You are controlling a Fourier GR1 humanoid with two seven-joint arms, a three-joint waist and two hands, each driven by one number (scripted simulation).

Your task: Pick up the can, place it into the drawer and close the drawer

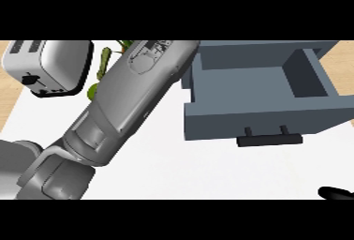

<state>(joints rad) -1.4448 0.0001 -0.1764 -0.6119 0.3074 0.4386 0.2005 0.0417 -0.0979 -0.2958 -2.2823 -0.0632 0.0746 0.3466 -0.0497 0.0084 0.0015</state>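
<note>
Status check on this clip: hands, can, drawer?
Left forearm stretched up the counter, its hand out of view. Right hand barely showing at lower right edge. Can not visible. Drawer open, nothing seen inside.

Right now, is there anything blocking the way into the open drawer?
Nothing visible blocks it: the drawer stands pulled out and open at the top. The can itself is out of sight. The left forearm reaches up beside the drawer's left wall; its hand is hidden. Only a dark bit of the right hand shows.
</note>
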